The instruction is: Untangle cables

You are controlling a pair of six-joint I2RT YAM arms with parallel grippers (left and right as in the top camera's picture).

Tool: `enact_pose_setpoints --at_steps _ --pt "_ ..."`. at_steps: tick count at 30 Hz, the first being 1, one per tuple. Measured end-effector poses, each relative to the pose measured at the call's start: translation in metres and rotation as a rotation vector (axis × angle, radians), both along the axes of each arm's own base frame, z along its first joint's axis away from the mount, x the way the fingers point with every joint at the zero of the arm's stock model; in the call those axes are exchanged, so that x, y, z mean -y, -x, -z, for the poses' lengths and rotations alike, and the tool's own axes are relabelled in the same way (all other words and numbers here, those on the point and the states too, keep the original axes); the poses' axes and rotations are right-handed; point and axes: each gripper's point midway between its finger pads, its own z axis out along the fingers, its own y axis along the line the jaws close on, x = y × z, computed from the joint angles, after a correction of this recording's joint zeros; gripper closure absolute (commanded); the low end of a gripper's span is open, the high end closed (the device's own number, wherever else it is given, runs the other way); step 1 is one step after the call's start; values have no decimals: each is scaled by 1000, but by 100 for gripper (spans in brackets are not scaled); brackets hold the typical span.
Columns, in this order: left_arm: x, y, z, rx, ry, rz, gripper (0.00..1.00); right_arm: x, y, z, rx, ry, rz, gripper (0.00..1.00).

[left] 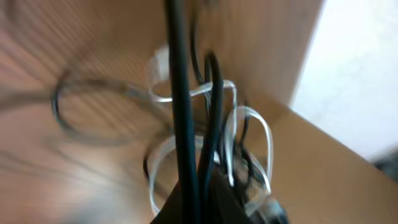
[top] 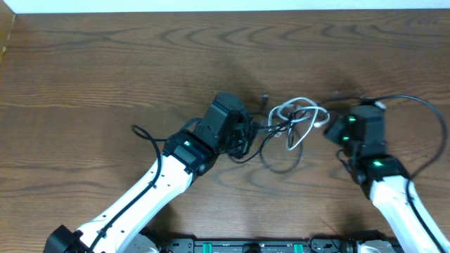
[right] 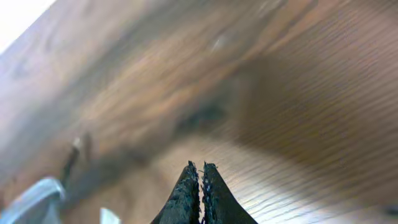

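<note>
We see a brown wood-grain worktop (top: 105, 63), with a pale strip (top: 211, 5) along its far edge. The cables (top: 299, 116), thin black strands looped with a glossy white one, lie tangled between the arms. Our left tool (top: 247, 135) is clamped on black strands; our right tool (right: 200, 168), fingers pressed together, sits just beside the tangle.

Open table (top: 105, 63) spans the upper and far-left frame. At centre, the tangled cables (top: 299, 118) sit between left gripper (top: 252, 131) and right gripper (top: 328, 126), blocking passage there.

Overhead straight down, wrist views close, left shares cables (top: 301, 118)
</note>
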Motion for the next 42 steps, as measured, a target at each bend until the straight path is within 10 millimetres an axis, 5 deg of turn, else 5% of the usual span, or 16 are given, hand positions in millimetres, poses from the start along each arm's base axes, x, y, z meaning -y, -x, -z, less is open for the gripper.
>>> enact_pose_setpoints --at_steps 2,7,12,13,21,27,29,30,32,34,42 --pt "-22 6 19 0 -150 15 85 17 2 -18 51 -1 40 99" --pt "-46 4 30 42 -316 26 76 30 8 -36 101 -25 56 98" --pt "-68 -9 30 136 -467 30 19 34 22 -31 56 -28 71 98" --pt "-72 -11 29 152 -495 23 16 33 27 -28 34 -33 66 98" --pt "-64 -23 19 276 -537 129 16 -10 29 -32 36 -195 -126 86" --pt "-53 -22 16 380 -592 322 16 -65 38 -54 120 -281 -504 86" --pt "-52 -21 16 403 -612 362 16 -86 50 -64 158 -328 -662 75" --pt "-52 -22 15 410 -616 371 16 -95 56 -70 178 -352 -737 49" --pt "-49 -25 12 438 -615 378 16 -109 68 -79 210 -400 -851 17" --pt "-46 -29 7 466 -607 374 16 -112 72 -79 211 -400 -876 1" --pt "-32 -33 -4 522 -546 386 16 -48 54 -24 -48 -306 -338 1"
